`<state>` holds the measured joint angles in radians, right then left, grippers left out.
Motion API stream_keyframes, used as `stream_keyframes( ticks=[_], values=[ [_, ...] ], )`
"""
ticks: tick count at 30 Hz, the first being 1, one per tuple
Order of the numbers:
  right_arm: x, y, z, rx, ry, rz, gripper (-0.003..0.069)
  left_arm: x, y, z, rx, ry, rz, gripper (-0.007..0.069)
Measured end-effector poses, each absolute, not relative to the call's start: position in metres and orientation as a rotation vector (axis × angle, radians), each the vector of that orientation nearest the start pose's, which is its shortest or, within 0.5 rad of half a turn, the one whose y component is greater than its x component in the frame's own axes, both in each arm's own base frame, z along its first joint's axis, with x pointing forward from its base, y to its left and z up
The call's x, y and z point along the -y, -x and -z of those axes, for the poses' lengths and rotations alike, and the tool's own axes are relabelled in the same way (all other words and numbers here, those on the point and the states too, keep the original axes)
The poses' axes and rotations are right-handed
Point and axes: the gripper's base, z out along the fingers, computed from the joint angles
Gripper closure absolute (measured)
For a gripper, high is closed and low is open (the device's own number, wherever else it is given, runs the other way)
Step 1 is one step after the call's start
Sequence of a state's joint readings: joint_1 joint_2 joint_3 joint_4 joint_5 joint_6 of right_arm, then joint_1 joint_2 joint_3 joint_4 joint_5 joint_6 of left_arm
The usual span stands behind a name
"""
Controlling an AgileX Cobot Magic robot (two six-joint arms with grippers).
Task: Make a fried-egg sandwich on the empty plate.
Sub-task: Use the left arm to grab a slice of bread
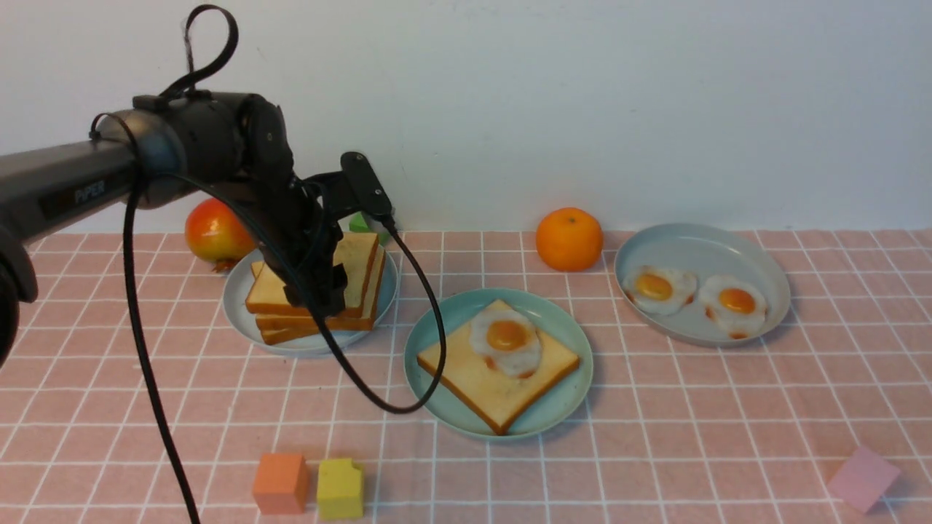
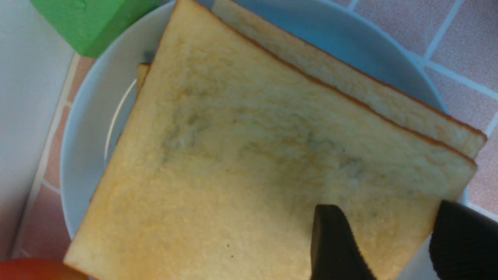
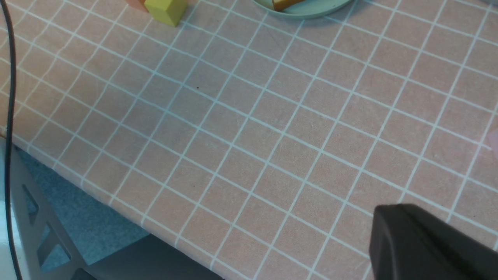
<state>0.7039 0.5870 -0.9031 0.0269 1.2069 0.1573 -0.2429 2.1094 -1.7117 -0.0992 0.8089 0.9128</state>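
Note:
The mint-green plate [image 1: 444,320] sits mid-table and holds one toast slice [image 1: 480,375] with a fried egg [image 1: 506,340] on it. The pile of toast [image 1: 277,295] lies on the pale blue-grey plate [image 1: 237,298] at the back left, its upper slices tilted. My left gripper [image 1: 318,295] is down at this pile. In the left wrist view its fingers stand apart [image 2: 389,241] on either side of a corner of the top slice [image 2: 253,155]. My right gripper [image 3: 428,245] shows as one dark mass, empty, above bare tablecloth near the front edge.
A grey-blue dish [image 1: 728,247] at the back right holds two more fried eggs. An orange [image 1: 569,239], a pomegranate [image 1: 215,231] and a green block [image 1: 362,222] sit along the back. Orange [image 1: 280,482], yellow [image 1: 340,487] and pink [image 1: 863,478] blocks lie in front.

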Motion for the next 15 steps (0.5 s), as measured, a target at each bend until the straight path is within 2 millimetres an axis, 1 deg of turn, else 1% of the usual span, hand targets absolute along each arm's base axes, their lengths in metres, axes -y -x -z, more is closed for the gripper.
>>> stream_keyframes(
  ticks=[3, 8, 15],
  values=[
    [-0.048, -0.053, -0.365, -2.325, 0.652, -0.447, 0.0656, 0.118, -0.450, -0.207, -2.254, -1.442, -0.109, 0.0238],
    [-0.050, -0.054, -0.366, -2.306, 0.647, -0.464, 0.0656, 0.118, -0.450, -0.206, -2.250, -1.449, -0.111, 0.0237],
    [-0.050, -0.054, -0.367, -2.297, 0.644, -0.468, 0.0655, 0.117, -0.443, -0.228, -2.230, -1.447, -0.118, 0.0210]
  ],
)
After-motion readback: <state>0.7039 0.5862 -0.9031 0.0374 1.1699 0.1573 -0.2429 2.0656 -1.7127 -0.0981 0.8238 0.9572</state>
